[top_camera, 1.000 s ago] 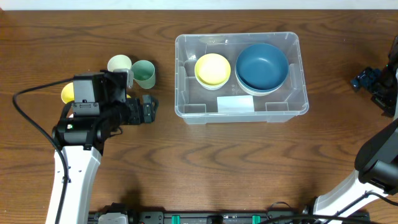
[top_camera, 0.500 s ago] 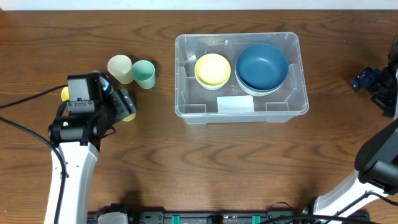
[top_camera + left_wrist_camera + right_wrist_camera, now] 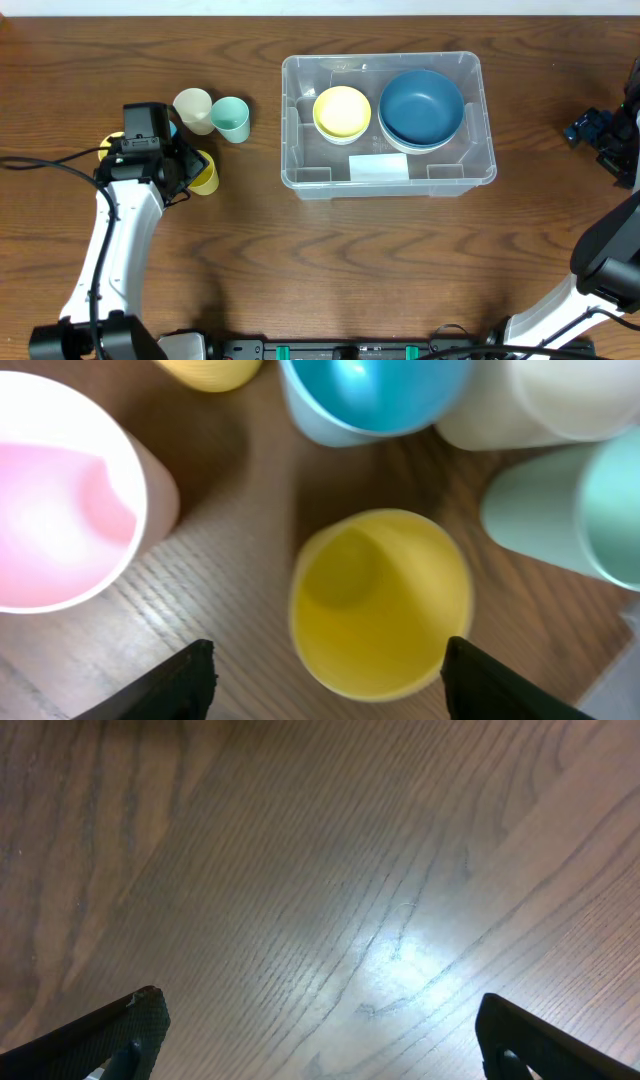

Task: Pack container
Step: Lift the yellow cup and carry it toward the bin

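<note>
Left wrist view: left gripper (image 3: 328, 670), spread, straddled the small yellow plastic cup (image 3: 380, 600) untouched, likely aligning for a grasp. Meanwhile the right gripper (image 3: 320, 1030) gaped idle.

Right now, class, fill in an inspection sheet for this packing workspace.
Surface: brown wood-grain table.
Job's things: clear container holds yellow bowl and blue bowl; cream cup, mint cup, yellow cup, pink cup, blue cup clustered left of it.
Clutter: nothing seen.
Grippers: left gripper open, astride yellow cup; right gripper open over bare table.
Cables: black cable runs to the left edge.
Surroundings: nothing seen.
</note>
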You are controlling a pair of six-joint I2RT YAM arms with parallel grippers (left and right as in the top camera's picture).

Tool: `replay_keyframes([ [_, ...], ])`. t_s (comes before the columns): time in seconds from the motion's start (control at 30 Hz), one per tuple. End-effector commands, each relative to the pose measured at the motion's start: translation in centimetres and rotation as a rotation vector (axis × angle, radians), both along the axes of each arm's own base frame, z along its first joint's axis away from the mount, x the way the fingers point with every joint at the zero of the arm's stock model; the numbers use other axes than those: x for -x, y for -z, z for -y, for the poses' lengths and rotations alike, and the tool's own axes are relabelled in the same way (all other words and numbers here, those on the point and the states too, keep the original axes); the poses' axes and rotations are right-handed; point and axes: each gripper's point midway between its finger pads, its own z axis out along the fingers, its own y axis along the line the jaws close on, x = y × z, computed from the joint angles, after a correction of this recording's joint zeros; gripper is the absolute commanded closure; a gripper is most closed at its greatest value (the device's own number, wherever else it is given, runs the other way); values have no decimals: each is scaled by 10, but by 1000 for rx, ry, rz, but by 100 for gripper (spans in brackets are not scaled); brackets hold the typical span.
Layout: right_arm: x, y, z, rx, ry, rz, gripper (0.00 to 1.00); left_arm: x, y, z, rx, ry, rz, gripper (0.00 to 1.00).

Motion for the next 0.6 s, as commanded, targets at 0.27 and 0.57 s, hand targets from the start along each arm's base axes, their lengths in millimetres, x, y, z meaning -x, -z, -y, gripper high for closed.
replay_keyframes([
  [0.27, 2, -1, 2, 13, 23, -1, 1, 11, 25, -19, -40, 17, -134, 41],
  [0.57, 2, -1, 2, 13, 23, -1, 1, 12, 49, -19, -52, 104, -217, 54],
])
